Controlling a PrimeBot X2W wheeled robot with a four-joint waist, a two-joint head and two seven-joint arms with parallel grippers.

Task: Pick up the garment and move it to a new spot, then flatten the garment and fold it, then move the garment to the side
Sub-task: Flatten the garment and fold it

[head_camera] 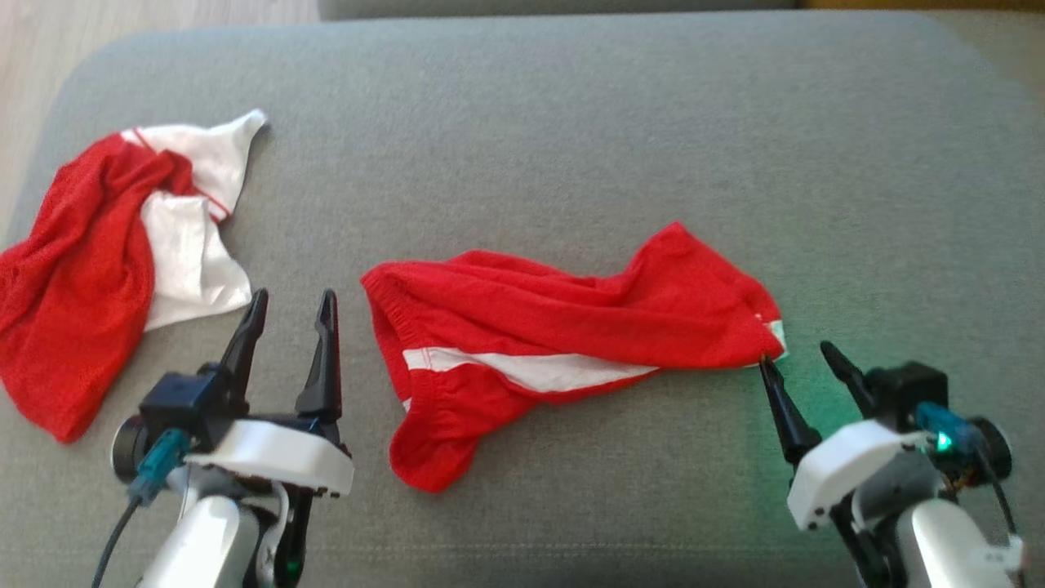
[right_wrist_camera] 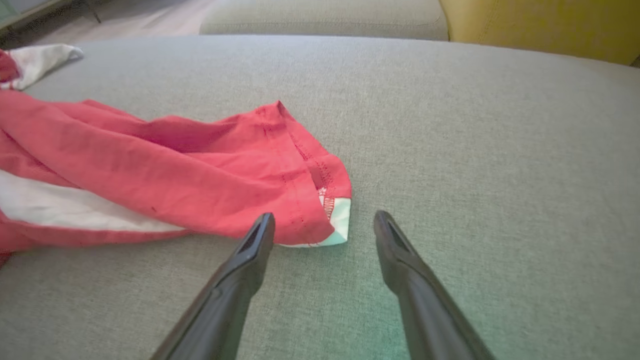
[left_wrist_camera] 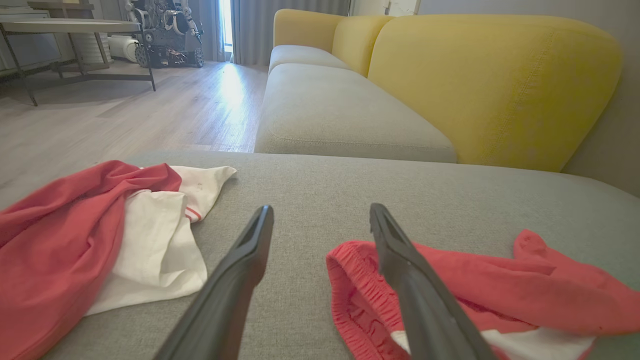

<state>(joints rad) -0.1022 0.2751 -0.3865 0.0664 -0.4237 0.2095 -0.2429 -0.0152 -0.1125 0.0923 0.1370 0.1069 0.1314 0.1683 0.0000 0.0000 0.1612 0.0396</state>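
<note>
The left end effector [head_camera: 294,298] hovers over the front left part of the grey cushion [head_camera: 571,98], its two fingers [head_camera: 325,359] wide apart with nothing between them. The right end effector [head_camera: 794,356] is also spread and empty, over the front right part of the cushion. The red shorts [head_camera: 571,318] lie crumpled near the middle of the cushion, a little toward its front. Their elastic waistband [head_camera: 384,314] points to the cushion's left end. The leg hem [head_camera: 766,331] points to the right end, and one right fingertip is at it; whether it touches cannot be told. A second red and white garment [head_camera: 98,278] lies bunched at the cushion's left end.

The shorts look thin, light and very soft, so they will probably sag and fold on themselves when lifted. The cloth may drag on the rough cushion rather than slip. Good places to hold seem to be the thick waistband and the stitched hem; pinching both would likely keep the cloth stretched for flattening.
</note>
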